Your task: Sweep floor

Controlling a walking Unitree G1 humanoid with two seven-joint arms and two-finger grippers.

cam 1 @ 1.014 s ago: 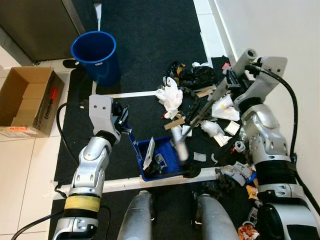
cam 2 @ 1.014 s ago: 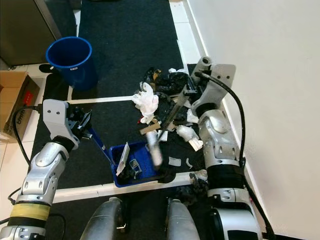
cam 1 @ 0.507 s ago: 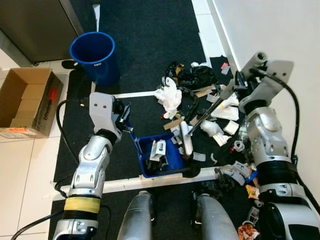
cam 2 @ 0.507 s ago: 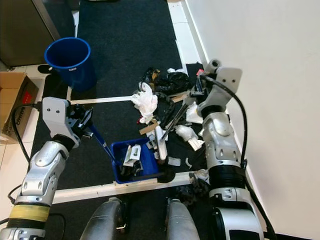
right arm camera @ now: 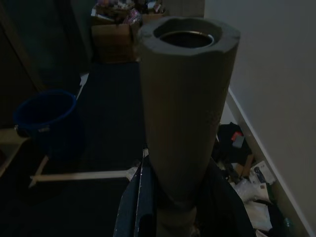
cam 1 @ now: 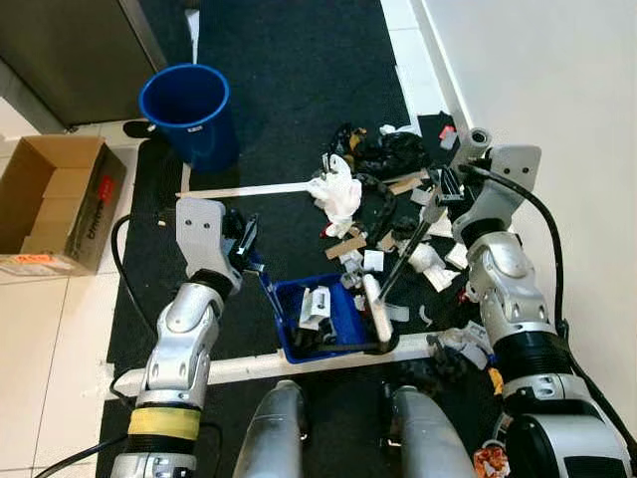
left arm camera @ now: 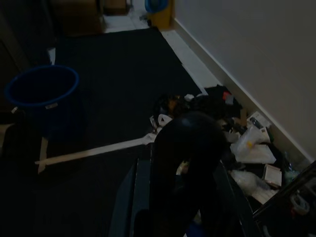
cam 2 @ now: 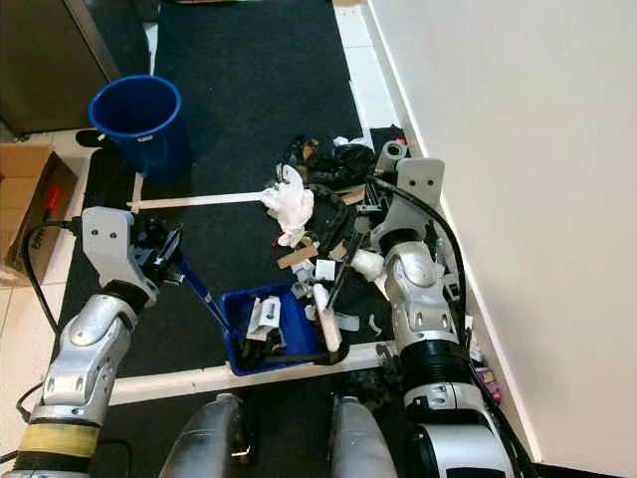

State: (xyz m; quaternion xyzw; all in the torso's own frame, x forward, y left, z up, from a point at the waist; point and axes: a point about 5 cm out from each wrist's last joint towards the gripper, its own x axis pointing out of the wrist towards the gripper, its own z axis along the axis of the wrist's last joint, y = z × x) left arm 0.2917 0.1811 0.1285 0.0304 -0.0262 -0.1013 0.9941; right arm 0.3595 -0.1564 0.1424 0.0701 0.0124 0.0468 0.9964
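Right gripper (cam 1: 445,189) pinching broom (cam 1: 393,274), left gripper (cam 1: 246,242) clamping dustpan (cam 1: 317,317) handle — brushing trash (cam 1: 338,194) ahead of it w/ short strokes, pan kept flat.

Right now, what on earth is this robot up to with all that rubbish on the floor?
It is sweeping. Its left end effector holds the handle of a blue dustpan, already partly filled with scraps. Its right end effector grips a broom, whose head sits at the pan's edge. Much litter remains on the black mat, and a blue bin waits nearby.

Black carpet (cam 1: 299,60), white wall (cam 1: 557,80), pale floor tiles (cam 1: 40,339)
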